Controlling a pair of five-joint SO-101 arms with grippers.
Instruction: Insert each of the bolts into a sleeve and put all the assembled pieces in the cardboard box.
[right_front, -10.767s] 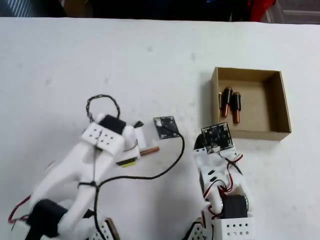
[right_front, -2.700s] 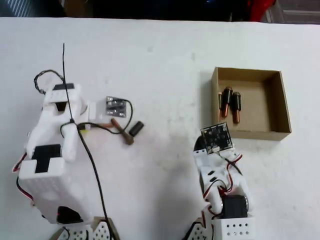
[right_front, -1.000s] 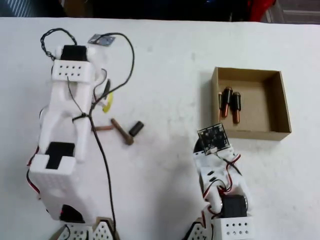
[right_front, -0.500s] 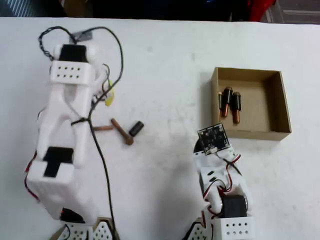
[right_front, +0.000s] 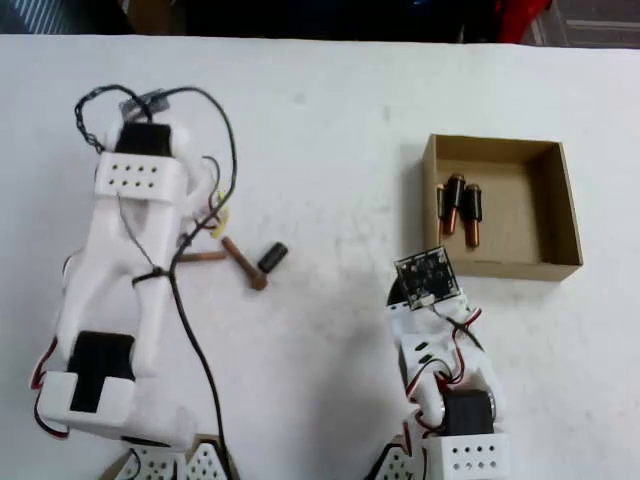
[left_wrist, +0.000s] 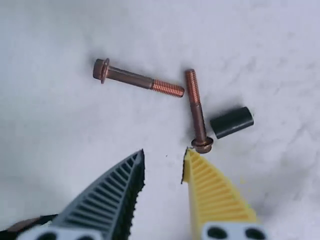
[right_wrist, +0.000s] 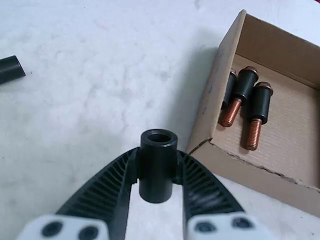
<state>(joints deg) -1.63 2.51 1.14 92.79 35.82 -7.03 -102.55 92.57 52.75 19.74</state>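
Observation:
Two copper bolts (right_front: 244, 262) (right_front: 203, 256) lie in a V on the white table, with a loose black sleeve (right_front: 272, 257) beside them. My left gripper (left_wrist: 162, 160) hangs open just short of the bolts (left_wrist: 137, 80) (left_wrist: 198, 112). Its yellow fingertip (left_wrist: 192, 160) nearly touches the nearer bolt's head, and the sleeve (left_wrist: 231, 121) lies right of that bolt. My right gripper (right_wrist: 157, 156) is shut on another black sleeve (right_wrist: 158, 172), held upright with its bore showing, close to the cardboard box (right_wrist: 220, 95). Three assembled pieces (right_wrist: 245, 90) lie inside the box (right_front: 505, 268).
The left arm (right_front: 125, 250) stretches along the table's left side with a black cable looping over it. The right arm (right_front: 440, 370) stands just in front of the box's near left corner. Bare white table lies between the arms and beyond the box.
The left arm has drawn back a little, bringing its open gripper close to the bolts. A bolt it held earlier now lies on the table. The right arm has stayed still.

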